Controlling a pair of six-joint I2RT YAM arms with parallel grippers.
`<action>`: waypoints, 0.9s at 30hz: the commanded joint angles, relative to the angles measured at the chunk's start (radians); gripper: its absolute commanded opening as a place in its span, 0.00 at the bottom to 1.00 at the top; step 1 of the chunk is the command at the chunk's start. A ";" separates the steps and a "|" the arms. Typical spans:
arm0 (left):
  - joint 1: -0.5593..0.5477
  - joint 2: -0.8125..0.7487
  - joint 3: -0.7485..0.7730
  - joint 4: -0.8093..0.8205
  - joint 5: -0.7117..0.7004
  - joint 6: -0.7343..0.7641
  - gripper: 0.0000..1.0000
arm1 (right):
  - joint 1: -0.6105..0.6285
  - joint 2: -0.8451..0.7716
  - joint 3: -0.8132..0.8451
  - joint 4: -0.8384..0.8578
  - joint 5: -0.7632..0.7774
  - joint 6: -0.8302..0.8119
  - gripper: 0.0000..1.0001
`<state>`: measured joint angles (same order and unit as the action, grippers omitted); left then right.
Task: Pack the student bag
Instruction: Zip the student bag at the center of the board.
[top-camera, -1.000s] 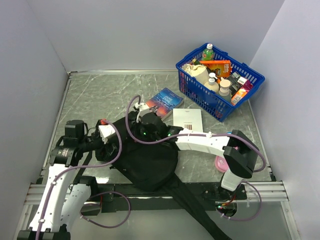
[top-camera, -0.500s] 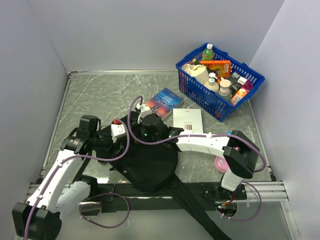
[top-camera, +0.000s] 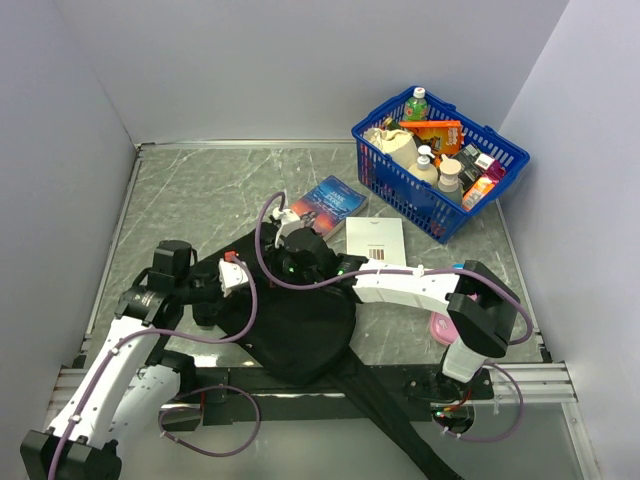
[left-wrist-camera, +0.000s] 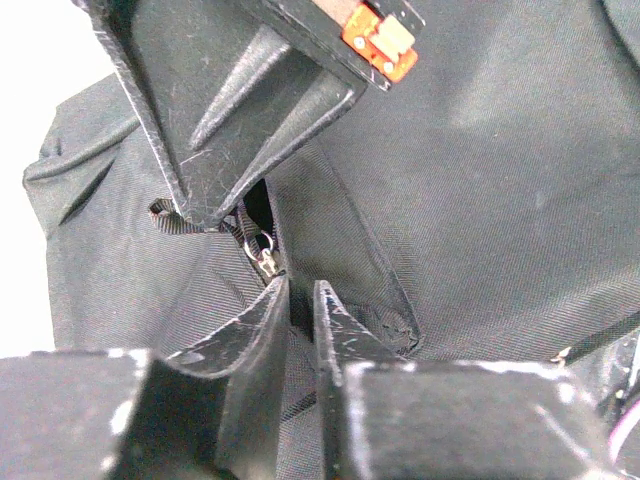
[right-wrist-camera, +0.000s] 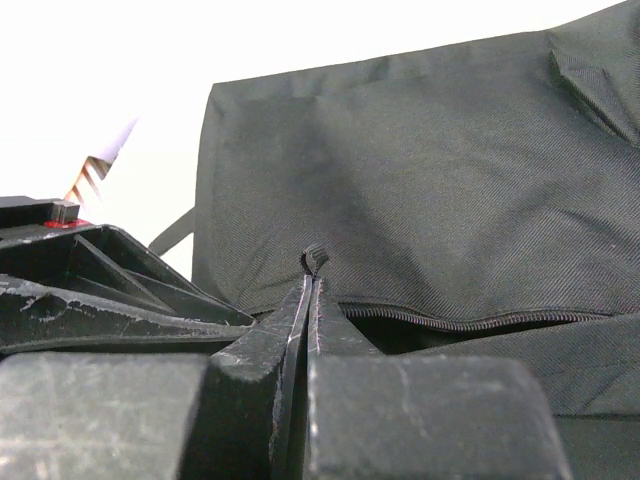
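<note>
The student bag (top-camera: 300, 320) lies crumpled on the bench (top-camera: 200, 190) near the arms' bases, its straps trailing off the near edge; the left tool (left-wrist-camera: 295, 292) has its jaws nearly together, nipping the cloth edge of the zip opening just beside the metal zip pull (left-wrist-camera: 268, 262); the right tool (right-wrist-camera: 308, 282) is fully closed on a small fabric tab (right-wrist-camera: 314, 258) of the bag (the zip gapes dark just below it); 2 volumes, a blue book (top-camera: 330, 200) and a white book (top-camera: 375, 240), lie just beyond the bag; a blue basket (top-camera: 415, 205) of goods sits far right.
</note>
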<state>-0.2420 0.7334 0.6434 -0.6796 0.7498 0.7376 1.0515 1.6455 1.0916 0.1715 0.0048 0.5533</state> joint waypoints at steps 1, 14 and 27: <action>-0.014 -0.014 -0.018 -0.026 0.019 0.032 0.16 | -0.022 -0.029 0.013 0.060 0.041 -0.009 0.00; -0.019 -0.038 0.028 -0.270 0.086 0.305 0.01 | -0.120 0.082 0.062 0.005 0.070 -0.046 0.00; -0.019 -0.022 0.065 -0.483 0.123 0.572 0.01 | -0.212 0.155 0.146 -0.167 0.231 -0.064 0.00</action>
<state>-0.2539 0.7177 0.6632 -0.9836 0.7628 1.2057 0.8967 1.7657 1.1370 0.0528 0.0345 0.5175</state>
